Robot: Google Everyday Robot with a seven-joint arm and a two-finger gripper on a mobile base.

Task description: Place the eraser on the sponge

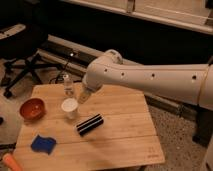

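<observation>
The eraser [90, 124], a small black bar with pale stripes, lies at an angle near the middle of the wooden table [125, 135]. The blue sponge [43, 144] lies flat near the table's front left, apart from the eraser. My white arm reaches in from the right, and its gripper [82, 96] hangs over the back of the table. It is just above and right of a white cup [69, 107], and up and to the left of the eraser. Nothing shows in the gripper.
An orange-red bowl [32, 108] sits at the table's left edge. A clear bottle [67, 85] stands at the back, left of the gripper. An orange object [11, 162] pokes in at the front left corner. An office chair [22, 62] stands behind the table.
</observation>
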